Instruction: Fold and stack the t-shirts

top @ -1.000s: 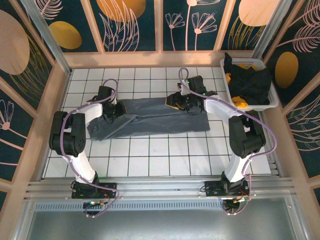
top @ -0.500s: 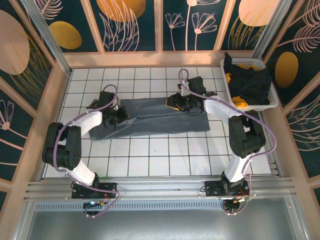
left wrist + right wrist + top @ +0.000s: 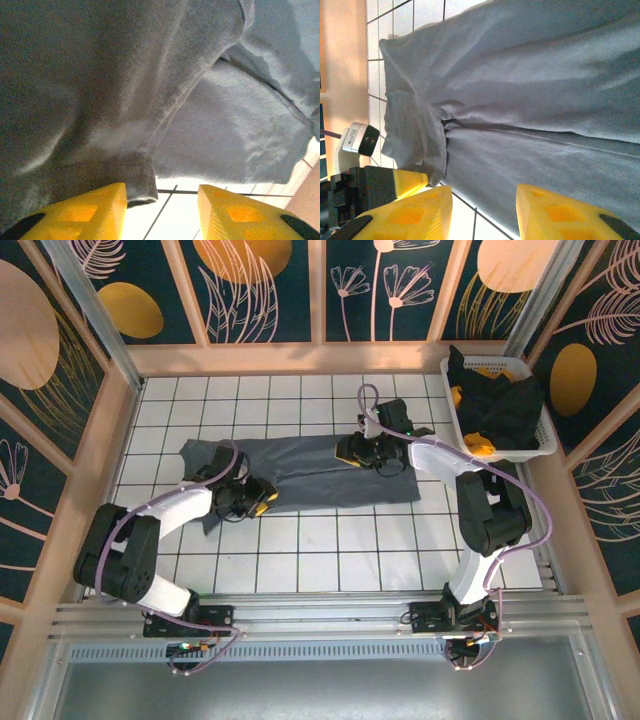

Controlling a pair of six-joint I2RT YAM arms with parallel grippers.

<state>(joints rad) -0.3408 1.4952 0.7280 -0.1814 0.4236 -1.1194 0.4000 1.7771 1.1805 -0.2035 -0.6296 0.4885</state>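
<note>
The left tool point(image 3: 258, 502) has swung from the far-left part of the grey-blue t-shirt point(image 3: 310, 475) to its near edge and let go. The cloth that lay bunched there a second ago is now spread out toward the left edge of the worktop point(image 3: 330, 550). The right tool point(image 3: 345, 450) has barely shifted.

The grey-blue t-shirt lies flat in the middle of the worktop, nearer the far edge, with its long axis running left to right. The black t-shirt point(image 3: 500, 405) and the orange-yellow t-shirt point(image 3: 480, 445) are heaped in the white basket point(image 3: 500, 365) at the far right corner.

In the left wrist view, the left tool point(image 3: 162, 200) has its fingers apart, with bare tile between them. A short hem of the shirt point(image 3: 225, 130) sits just against the inner side of one finger, not pinched. From this tool the cloth lies to the far side and runs off to the right, so the left arm is nearer to the shirt's left end and near hem.

In the right wrist view, the right tool point(image 3: 482, 210) is also apart and grips nothing. It sits over the shirt's point(image 3: 545, 75) right half, fingers pointing left along the long axis. I judge that a fold across that axis would need each tool to take the edge on its own side.
</note>
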